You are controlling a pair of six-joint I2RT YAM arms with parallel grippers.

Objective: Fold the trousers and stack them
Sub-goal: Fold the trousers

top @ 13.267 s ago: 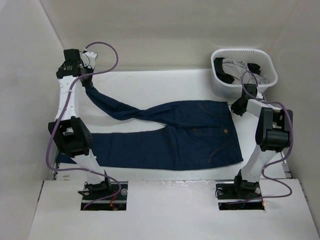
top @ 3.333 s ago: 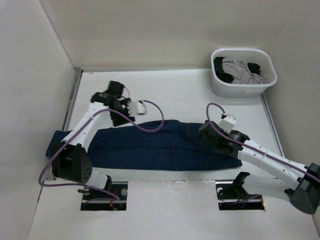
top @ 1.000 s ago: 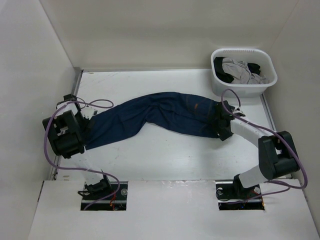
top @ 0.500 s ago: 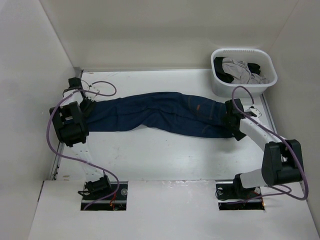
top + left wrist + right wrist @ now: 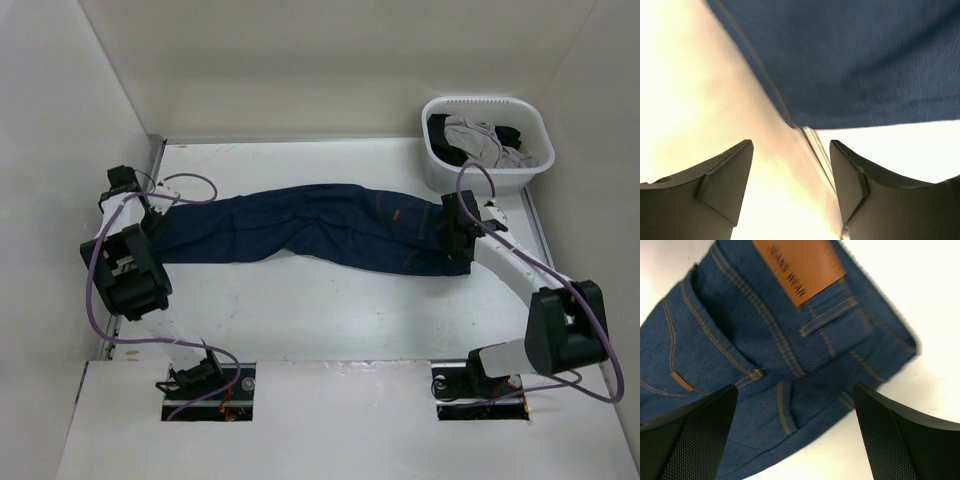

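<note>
The dark blue trousers (image 5: 320, 228) lie stretched left to right across the white table, folded lengthwise into one long band. Their waist end (image 5: 790, 330), with a tan patch (image 5: 797, 267) and orange stitching, is on the right. My right gripper (image 5: 452, 222) hovers over that waist, its fingers (image 5: 700, 425) spread wide, open and holding nothing (image 5: 795, 387). My left gripper (image 5: 146, 207) is at the leg ends by the left wall. It is open (image 5: 790, 145), with only the table edge between its fingers (image 5: 725, 175). The denim hem (image 5: 850, 65) lies just ahead of them.
A white basket (image 5: 487, 175) with a grey garment (image 5: 480, 138) and black garments stands at the back right corner. Side walls close in the table on the left and right. A metal strip (image 5: 816, 147) runs along the table's left edge.
The leg ends have moved back and left, so the trousers lie straighter. My left gripper has swung further back along the left wall. The waist and my right gripper have shifted slightly right.
</note>
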